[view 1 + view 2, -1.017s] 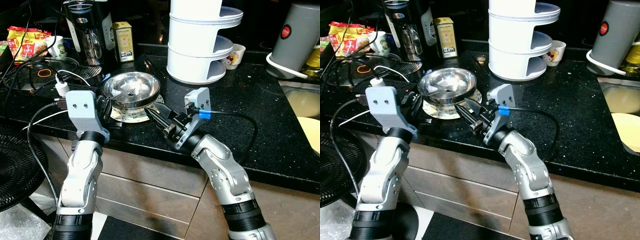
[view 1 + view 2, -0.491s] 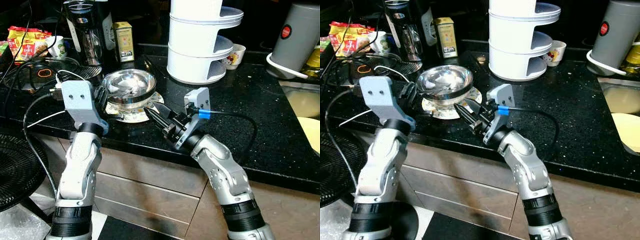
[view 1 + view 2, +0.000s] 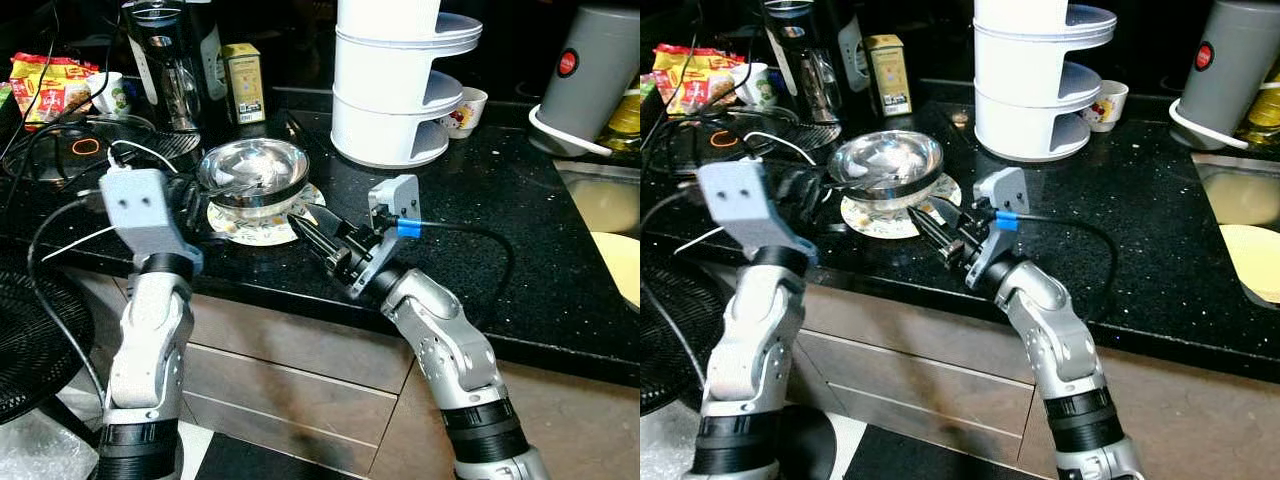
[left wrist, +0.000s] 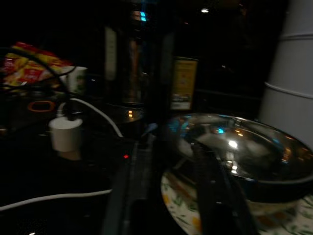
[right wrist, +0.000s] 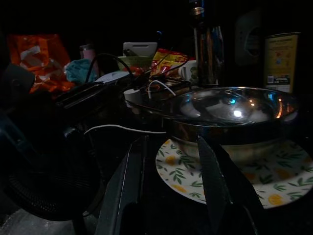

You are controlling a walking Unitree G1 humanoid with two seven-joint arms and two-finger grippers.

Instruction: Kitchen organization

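- A steel bowl (image 3: 252,172) sits on a flowered plate (image 3: 262,222) on the black tabletop (image 3: 480,230), centre-left of the frame.
- Left hand (image 3: 200,190) moves beside the bowl's rim.
- Right hand (image 3: 308,228), fingers apart, hovers at the plate's near edge.

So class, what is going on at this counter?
A two-armed robot stands at a dark counter. Its left gripper is at the rim of a steel bowl sitting on a floral plate. The right gripper, fingers open, points at the plate's near edge.
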